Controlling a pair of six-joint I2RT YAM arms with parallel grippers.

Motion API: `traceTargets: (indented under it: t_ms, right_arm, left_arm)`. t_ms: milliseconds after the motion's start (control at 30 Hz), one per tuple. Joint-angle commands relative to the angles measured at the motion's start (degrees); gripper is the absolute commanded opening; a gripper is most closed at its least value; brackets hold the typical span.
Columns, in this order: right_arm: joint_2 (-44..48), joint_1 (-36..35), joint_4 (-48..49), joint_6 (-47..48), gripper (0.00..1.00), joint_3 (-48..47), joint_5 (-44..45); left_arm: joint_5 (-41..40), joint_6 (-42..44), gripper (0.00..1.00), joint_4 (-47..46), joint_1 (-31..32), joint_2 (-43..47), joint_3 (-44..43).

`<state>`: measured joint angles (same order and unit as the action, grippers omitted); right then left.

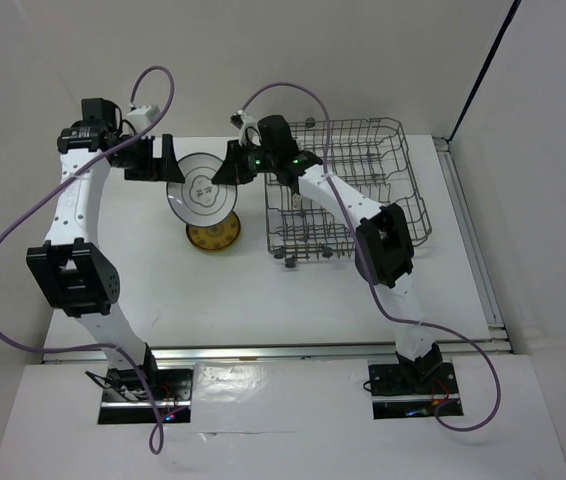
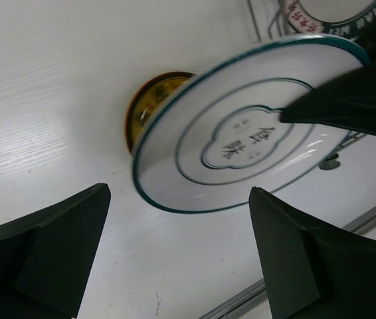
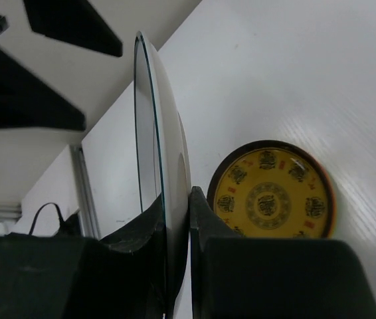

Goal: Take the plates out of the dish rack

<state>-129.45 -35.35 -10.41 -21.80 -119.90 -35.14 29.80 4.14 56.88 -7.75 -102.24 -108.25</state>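
Plate [image 3: 165, 133] edge clamped in right tool [image 3: 175, 207], plainest from right wrist; left tool [image 2: 178, 219] agape, empty

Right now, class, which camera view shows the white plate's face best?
The left wrist view: the white plate faces the lens, large, with its rings and characters legible. The top external view shows it small, with faint markings. The right wrist view shows it edge-on only, pinched in the right gripper.
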Motion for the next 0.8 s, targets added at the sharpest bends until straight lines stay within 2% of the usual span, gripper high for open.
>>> traceTargets:
  t_ms: [0, 133, 200, 300, 333, 367, 433, 567, 600, 733, 767]
  right_arm:
    - [2.09, 0.11, 9.88, -2.81, 0.00, -0.61, -8.54]
    - [2.09, 0.11, 11.21, -3.33, 0.00, 1.41, -10.47]
    - [1.57, 0.11, 13.13, -4.12, 0.00, 1.94, -11.62]
    - [0.17, 0.11, 15.68, -5.18, 0.00, 1.95, -14.87]
    - [0.16, 0.11, 15.69, -6.05, 0.00, 1.95, -15.40]
    - [-0.71, 0.11, 15.69, -6.76, 0.00, 1.16, -16.10]
    - [-1.42, 0.11, 15.69, -6.76, 0.00, 0.55, -16.11]
    - [-1.95, 0.11, 14.46, -6.76, 0.00, 0.54, -16.11]
    - [-1.95, 0.11, 13.76, -6.24, 0.00, 0.02, -15.41]
    - [-1.95, 0.11, 10.34, -5.09, 0.00, -1.47, -13.39]
    - [-1.95, 0.11, 9.20, -3.61, 0.04, -2.70, -12.60]
  left_arm:
    - [-2.47, -2.04, 1.00, -2.05, -2.18, -1.29, 0.23]
    - [-1.16, -0.90, 1.00, -2.04, -3.41, -2.00, 0.76]
    - [2.60, 1.03, 1.00, -0.73, -3.41, -3.40, 0.76]
    - [8.67, 3.32, 0.89, 2.96, -3.41, -4.89, 0.15]
    - [12.96, 4.98, 0.85, 3.75, -3.41, -5.60, 0.14]
    - [15.18, 6.04, 0.75, 4.81, -3.41, -5.61, -0.56]
    - [21.31, 9.63, 0.64, 8.84, -3.41, -6.48, -1.79]
    - [25.04, 14.84, 0.10, 16.94, -3.41, -10.70, -4.60]
    - [25.04, 14.84, 0.00, 16.95, -3.41, -11.31, -4.61]
    - [25.04, 14.23, 0.00, 16.34, -3.94, -10.79, -3.55]
    - [24.00, 12.75, 0.00, 15.72, -4.64, -10.27, -2.94]
